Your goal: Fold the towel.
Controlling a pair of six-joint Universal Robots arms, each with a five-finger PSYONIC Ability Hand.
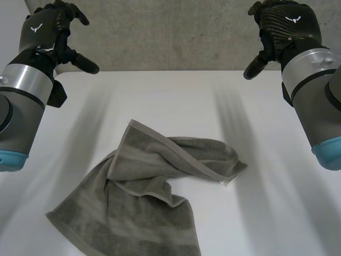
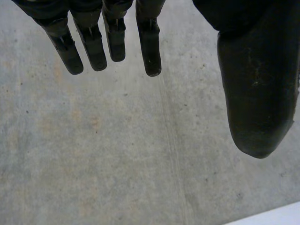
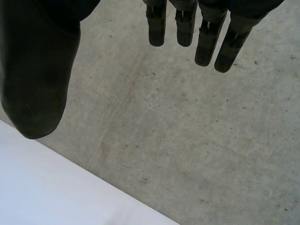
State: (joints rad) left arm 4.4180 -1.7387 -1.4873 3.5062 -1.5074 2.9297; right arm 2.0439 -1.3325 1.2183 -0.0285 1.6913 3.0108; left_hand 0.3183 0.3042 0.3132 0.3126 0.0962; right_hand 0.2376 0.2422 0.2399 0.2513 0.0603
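Note:
A grey-green towel (image 1: pixel 152 194) lies crumpled on the white table (image 1: pixel 176 101), partly doubled over itself, with one end reaching the near edge. My left hand (image 1: pixel 45 32) hovers high at the far left, well away from the towel. Its fingers (image 2: pixel 91 44) hang straight and its thumb (image 2: pixel 258 93) stands apart, holding nothing. My right hand (image 1: pixel 285 26) hovers high at the far right, equally far from the towel. Its fingers (image 3: pixel 206 37) are straight and its thumb (image 3: pixel 37 79) is spread, with nothing between them.
A grey concrete floor shows beyond the table's far edge. Bare tabletop surrounds the towel on the left, right and far sides. A strip of the table's edge (image 3: pixel 56 187) lies below the right hand.

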